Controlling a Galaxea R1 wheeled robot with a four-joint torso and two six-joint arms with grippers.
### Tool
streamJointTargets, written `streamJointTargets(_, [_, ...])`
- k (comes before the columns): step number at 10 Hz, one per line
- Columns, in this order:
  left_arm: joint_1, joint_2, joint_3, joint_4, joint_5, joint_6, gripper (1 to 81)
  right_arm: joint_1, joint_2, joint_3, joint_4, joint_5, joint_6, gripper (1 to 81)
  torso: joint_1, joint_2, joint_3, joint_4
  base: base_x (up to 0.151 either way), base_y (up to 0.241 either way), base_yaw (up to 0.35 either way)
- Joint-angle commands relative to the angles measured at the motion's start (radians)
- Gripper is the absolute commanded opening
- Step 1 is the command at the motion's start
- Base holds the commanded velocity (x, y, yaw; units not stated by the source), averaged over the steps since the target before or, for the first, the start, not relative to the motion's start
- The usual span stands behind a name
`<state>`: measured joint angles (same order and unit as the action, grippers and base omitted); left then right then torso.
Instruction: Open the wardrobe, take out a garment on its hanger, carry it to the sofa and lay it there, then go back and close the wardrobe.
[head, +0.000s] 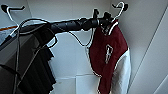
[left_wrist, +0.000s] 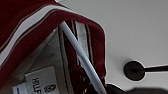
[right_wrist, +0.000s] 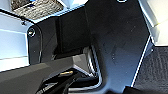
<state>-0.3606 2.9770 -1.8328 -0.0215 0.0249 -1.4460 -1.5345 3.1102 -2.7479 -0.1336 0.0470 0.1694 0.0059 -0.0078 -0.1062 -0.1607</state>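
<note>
I am looking into the open white wardrobe (head: 72, 57). The maroon garment (head: 107, 55) with white sleeves hangs at the right on its white hanger (head: 119, 8), whose hook is up by a black bracket. My left arm reaches in from the left, and my left gripper (head: 101, 21) sits right at the garment's collar, below the hook. In the left wrist view the striped collar (left_wrist: 30, 27) and the hanger's white bar (left_wrist: 80, 55) are very close. The sofa is out of view.
A black garment on its own hanger (head: 11, 15) hangs at the left, under my arm. The wardrobe's right wall and door (head: 152, 57) stand close beside the jacket. A black round rail fitting (left_wrist: 134, 70) is on the white wall. The right wrist view shows dark carpet (right_wrist: 155, 67).
</note>
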Motion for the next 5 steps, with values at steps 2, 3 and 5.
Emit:
streamJointTargets(2, [-0.220,-0.027,-0.019,0.054,-0.082,0.038,1.0,0.038,0.003,0.010,0.012,-0.050,0.002,81.1,0.000,0.000,-0.003,0.024,0.000,0.000,0.000])
streamJointTargets(3, [-0.215,-0.025,-0.019,0.054,-0.080,0.038,1.0,0.038,0.003,0.010,0.012,-0.050,0.002,81.1,0.000,0.000,-0.006,0.043,0.000,0.000,0.000])
streamJointTargets(5, [-0.212,-0.030,-0.017,0.054,-0.080,0.039,1.0,0.038,0.003,0.011,0.012,-0.049,0.002,81.1,0.000,0.000,-0.006,0.046,0.000,0.000,0.000])
